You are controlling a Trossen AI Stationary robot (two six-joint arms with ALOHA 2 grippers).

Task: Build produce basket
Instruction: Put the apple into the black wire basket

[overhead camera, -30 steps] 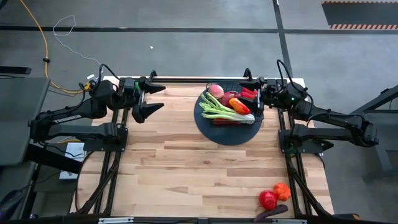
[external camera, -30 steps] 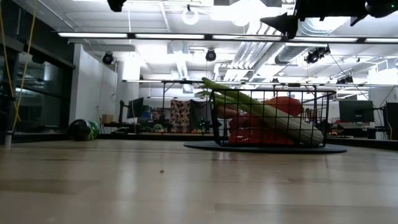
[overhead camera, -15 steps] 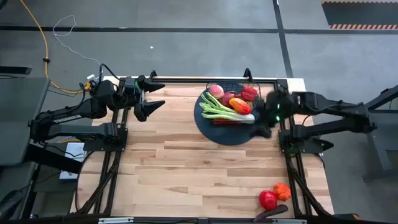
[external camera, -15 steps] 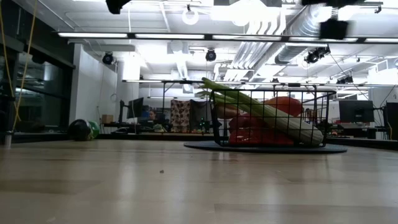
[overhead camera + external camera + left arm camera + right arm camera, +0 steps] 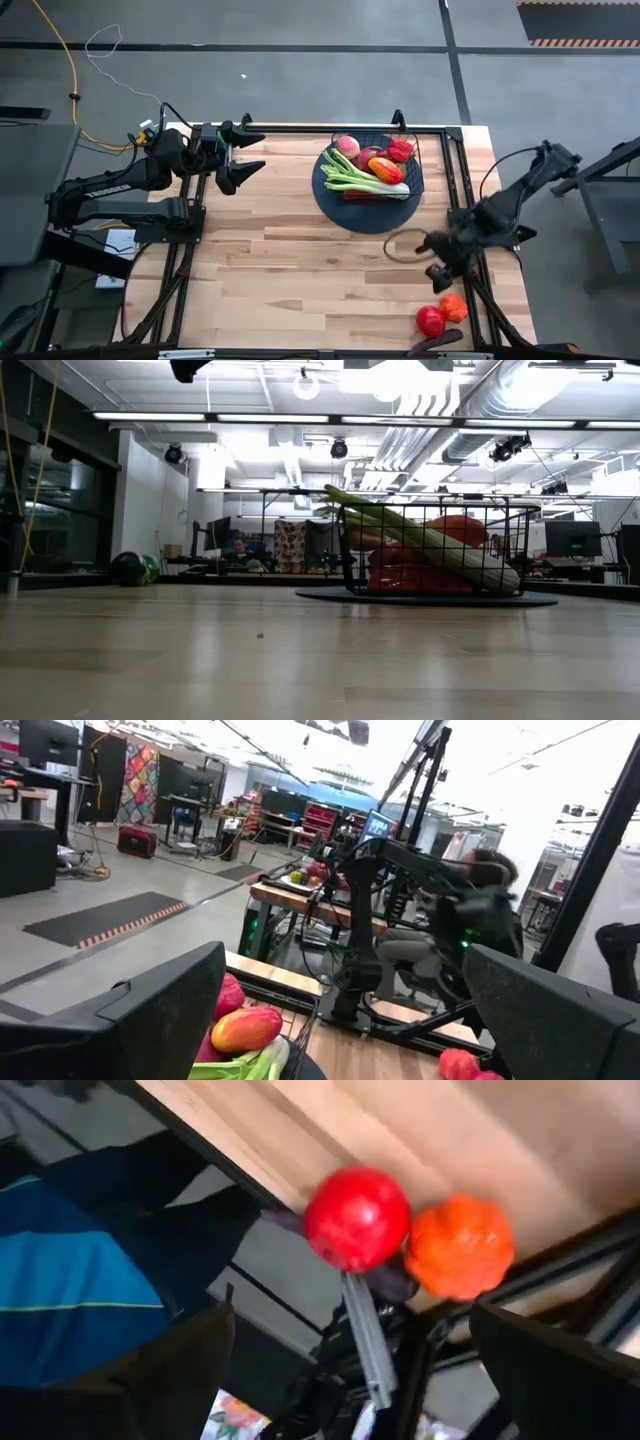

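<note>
1. Three loose pieces sit at the near right corner of the tabletop: one red round piece, one orange round piece touching it, one dark eggplant at the edge.
2. The right hand hovers just beyond them, fingers spread apart and empty; its wrist view alone shows both round pieces close up.
3. Farther back, one basket holds celery; the low view shows its mesh walls.
4. The left hand waits open at the far left.
</note>
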